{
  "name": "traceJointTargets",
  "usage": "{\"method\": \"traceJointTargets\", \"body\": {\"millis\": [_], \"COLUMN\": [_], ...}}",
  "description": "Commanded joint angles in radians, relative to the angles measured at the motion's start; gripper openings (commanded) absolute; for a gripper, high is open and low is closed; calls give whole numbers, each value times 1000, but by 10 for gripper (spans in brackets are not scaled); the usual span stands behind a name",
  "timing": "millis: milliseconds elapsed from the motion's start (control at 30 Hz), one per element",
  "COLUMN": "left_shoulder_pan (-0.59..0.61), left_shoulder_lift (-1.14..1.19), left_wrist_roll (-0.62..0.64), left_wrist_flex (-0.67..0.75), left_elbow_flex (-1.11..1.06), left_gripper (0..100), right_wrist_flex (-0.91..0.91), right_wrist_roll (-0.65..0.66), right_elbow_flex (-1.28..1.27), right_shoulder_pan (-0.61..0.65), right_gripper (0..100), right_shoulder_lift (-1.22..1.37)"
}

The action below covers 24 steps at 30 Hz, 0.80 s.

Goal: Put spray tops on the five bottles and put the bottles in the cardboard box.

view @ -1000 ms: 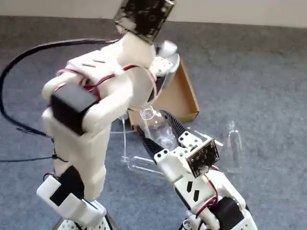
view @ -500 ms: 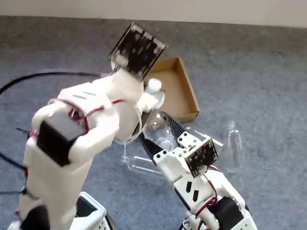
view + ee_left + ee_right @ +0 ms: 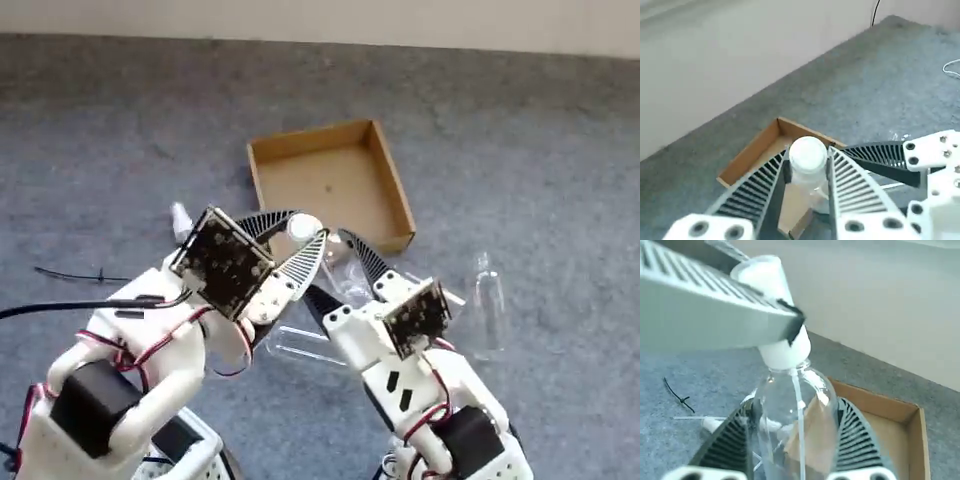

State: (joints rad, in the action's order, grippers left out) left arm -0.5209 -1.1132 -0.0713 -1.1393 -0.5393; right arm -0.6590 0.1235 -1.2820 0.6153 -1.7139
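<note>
Lowered left claw (image 3: 808, 165) holds spray top (image 3: 807, 150) on bottle (image 3: 795, 425) over carpet (image 3: 520, 150).

The floor is a grey carpet (image 3: 520, 150). An open cardboard box (image 3: 330, 190) sits on it, a clear bottle (image 3: 487, 305) lies off to the box's right, and another bottle (image 3: 300, 343) lies nearer the arms. A white spray top (image 3: 181, 222) and a thin black tie (image 3: 70, 274) lie on the left.

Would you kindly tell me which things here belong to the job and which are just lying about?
Job: spray top in left gripper; clear bottle in right gripper; cardboard box; capless bottle beside the right arm; capless bottle between the arms; loose spray top.
Lying about: black cable tie; black cable.
</note>
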Motion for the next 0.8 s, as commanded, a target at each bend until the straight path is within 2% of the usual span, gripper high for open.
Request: {"method": "traceJointTargets", "body": {"millis": [0,133,367,500,667,767], "left_shoulder_pan": [2,4,108,185,340,412], "left_shoulder_lift": [16,58,84,36,-15,-31], "left_wrist_roll": [-15,-17,-20,-84,-107,-107], "left_wrist_flex": [3,2,-8,-117,-133,-35], "left_elbow_flex": [-10,31,203,237,58,-111], "left_gripper": [155,169,171,168,170,171], "right_wrist_flex": [50,50,50,50,84,114], "right_wrist_roll": [-9,-9,-5,-5,-11,-64], "right_elbow_flex": [113,113,110,107,176,268], "right_shoulder_pan": [-47,-47,-48,-53,-111,-143], "right_gripper": [5,5,5,5,5,5], "right_shoulder_lift": [61,74,74,85,140,309]}}
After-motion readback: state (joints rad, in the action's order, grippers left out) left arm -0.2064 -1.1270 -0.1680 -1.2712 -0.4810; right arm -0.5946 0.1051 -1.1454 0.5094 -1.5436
